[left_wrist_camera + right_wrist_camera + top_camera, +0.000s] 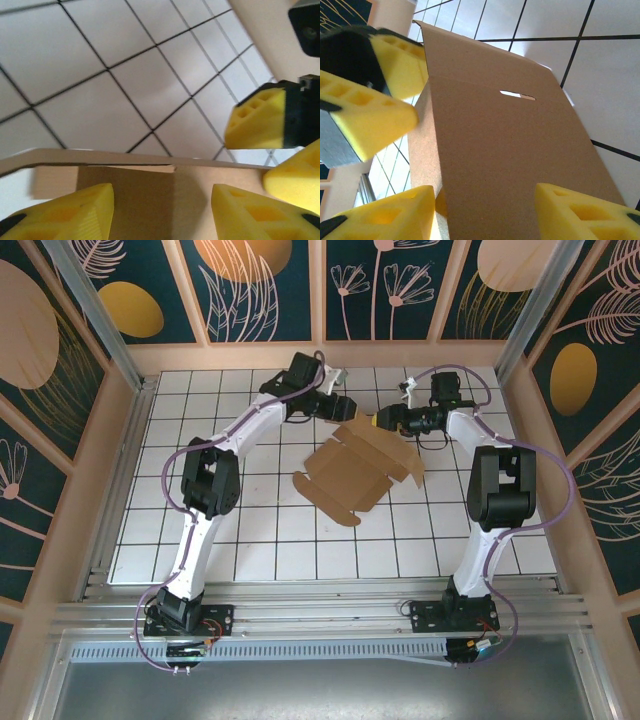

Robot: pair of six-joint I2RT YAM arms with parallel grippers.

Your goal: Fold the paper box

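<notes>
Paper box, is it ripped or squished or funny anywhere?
Nothing looks torn or crushed. The paper box is an open sheet lying slantwise on the grid table, its far panel lifted. The little slit in it has neat edges, so it looks cut on purpose, not ripped.

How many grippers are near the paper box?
2: the left gripper at the far edge of the paper box, the right gripper just right of it at the same edge. None looks hidden.

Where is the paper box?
In the top view, the paper box lies unfolded mid-table on the white grid, its far edge between the left hand and the right hand.
</notes>
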